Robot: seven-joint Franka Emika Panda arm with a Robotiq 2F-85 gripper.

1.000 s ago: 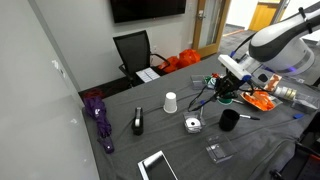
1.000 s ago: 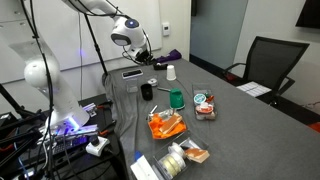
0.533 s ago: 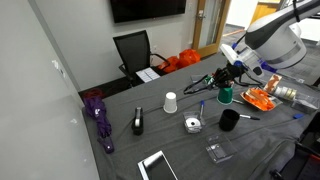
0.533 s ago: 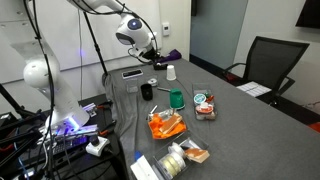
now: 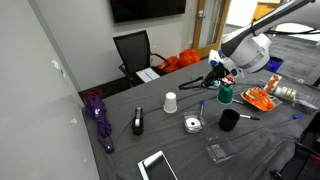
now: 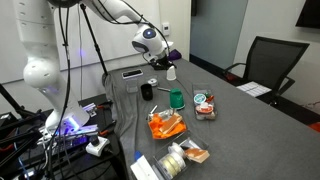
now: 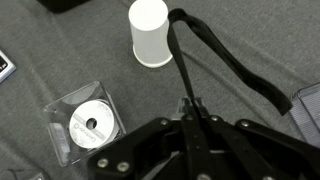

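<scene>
**End effector pinches a black strap above the desk**

In an exterior view, the end effector (image 5: 214, 72) hangs in the air over the far right part of the desk (image 5: 150, 142). Its fingers are drawn together on a black strap (image 5: 197, 82). The strap trails out to the left and sags toward the desk without clearly reaching it. A white cup (image 5: 171, 102) stands upside down below and to the left of the strap's loose end. A green cup (image 5: 225, 95) sits just right of the end effector and lower, with a black cup (image 5: 228, 120) nearer the camera. A disc case (image 5: 192, 124) lies between the white cup and the black cup. A purple umbrella (image 5: 98, 115) lies along the left edge.

In an exterior view from another side, the end effector (image 6: 160, 58) is at the far end of the desk (image 6: 235, 125), just above and left of the white cup (image 6: 171, 73). The strap is too small to make out here. The green cup (image 6: 177, 98) and black cup (image 6: 146, 91) stand nearer.

In the wrist view, the end effector (image 7: 190, 106) is pressed narrow onto the black strap (image 7: 218, 52). The strap rises from the fingertips in a long loop. One side of the loop passes just right of the white cup (image 7: 149, 32), and the other runs off to the right. The disc case (image 7: 88, 122) lies on the desk (image 7: 50, 55) to the left, apart from the strap.
</scene>
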